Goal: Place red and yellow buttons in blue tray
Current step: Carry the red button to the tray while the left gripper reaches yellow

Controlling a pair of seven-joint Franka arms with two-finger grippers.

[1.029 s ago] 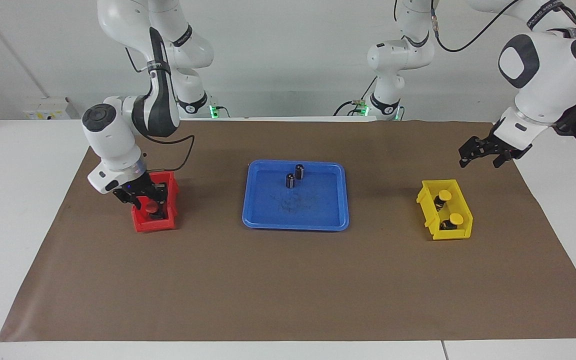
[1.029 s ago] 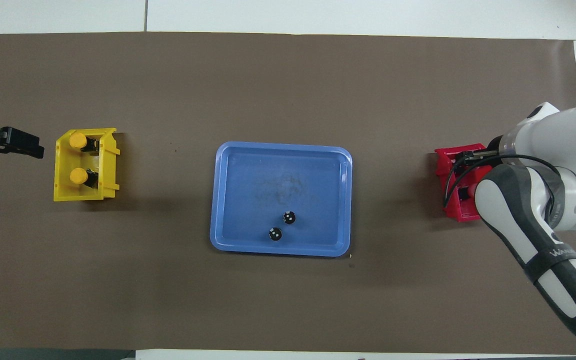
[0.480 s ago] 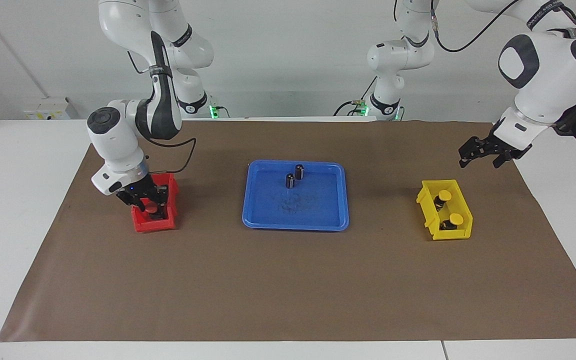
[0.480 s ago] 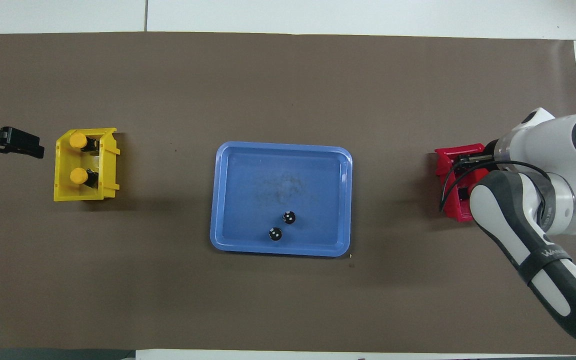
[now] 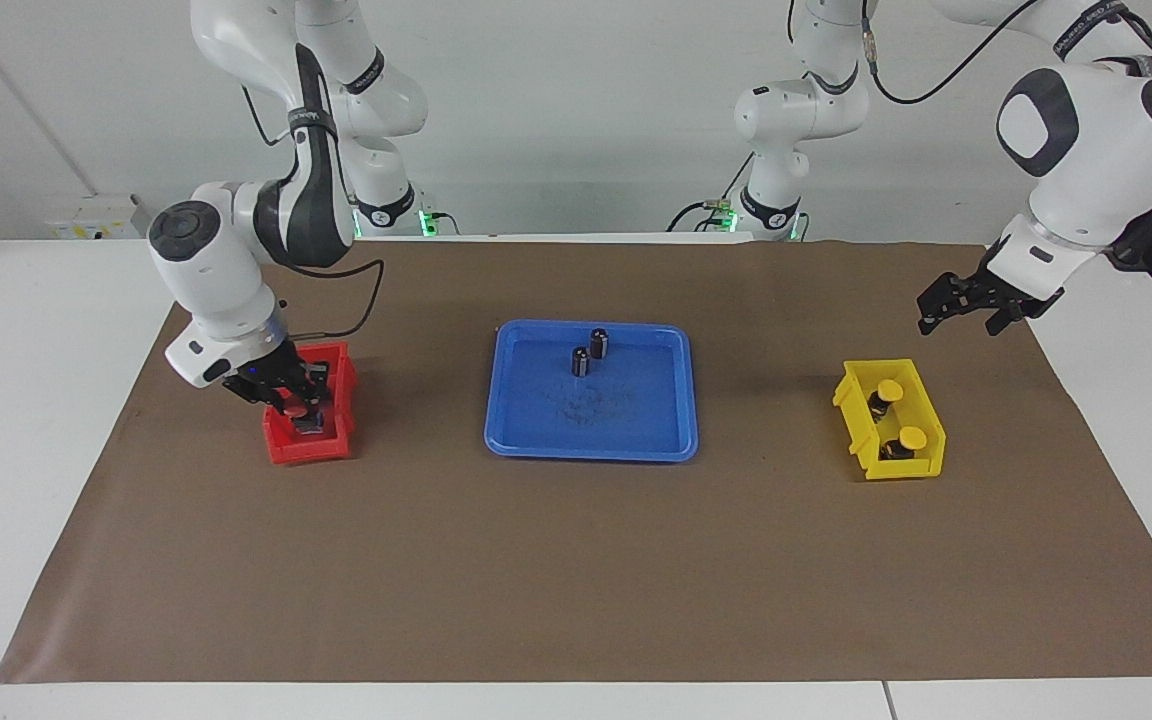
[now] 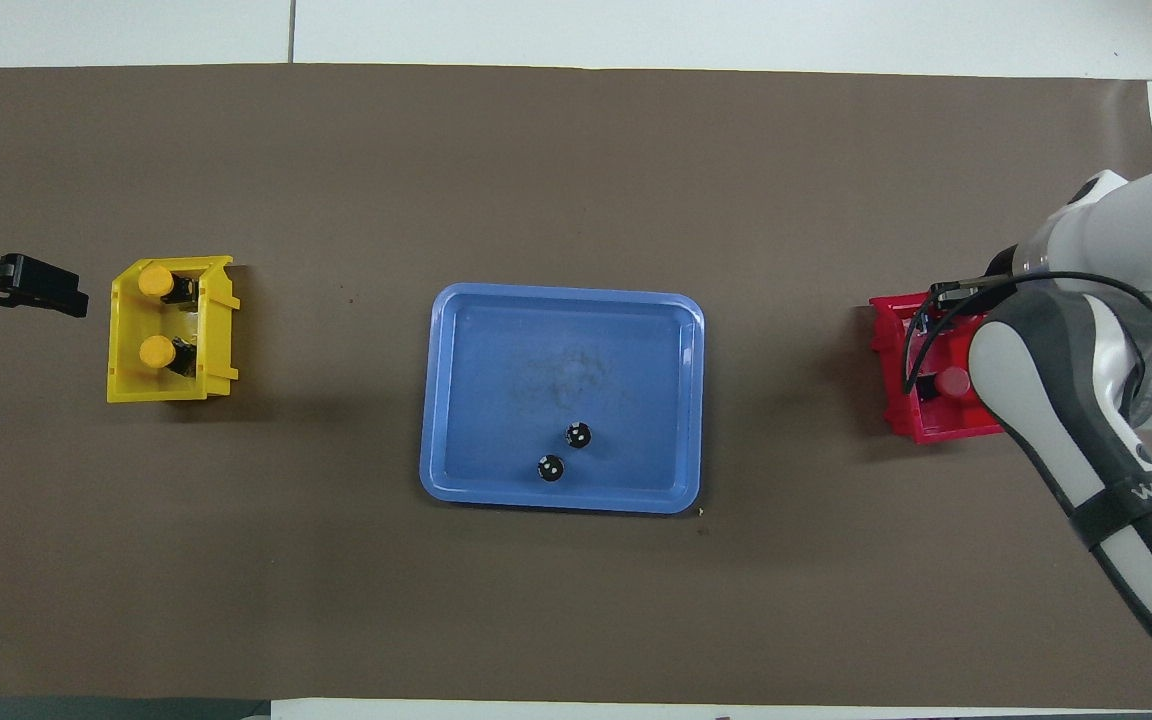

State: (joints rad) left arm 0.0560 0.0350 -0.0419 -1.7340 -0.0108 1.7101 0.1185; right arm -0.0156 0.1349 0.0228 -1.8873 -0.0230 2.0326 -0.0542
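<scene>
**A:** Entry. What has changed over the last second?

**B:** Only the right arm. In the facing view, at the frame's left-middle, its wrist has drawn up and toward the frame's left edge. The right gripper (image 5: 288, 402) still dips into the small red plastic bin (image 5: 336, 352), about a red mushroom-capped push button (image 5: 293, 410). In the overhead view the arm's forearm has slid aside, so that red cap now shows in the bin at the frame's right-middle.

**A:** Pincer state?

**B:** We cannot tell whether it has closed on the button or merely sits around it. The second red button we cannot make out.

**A:** And the left gripper (image 5: 936, 318)?

**B:** Unmoved. It waits in the air at the facing view's upper right, above the small yellow plastic bin (image 5: 851, 410). Its pincer is open. Both yellow-capped push buttons (image 5: 892, 389) lie in that bin.

**A:** The target?

**B:** The flat blue rectangular plastic tray (image 5: 591, 448) sits at frame centre, holding only two small dark capless cylinders (image 5: 580, 361).

**A:** Meaning for the task?

**B:** We judge the first red pick is under way, perhaps starting its lift. No button has reached the tray; all four transfers remain.
</scene>
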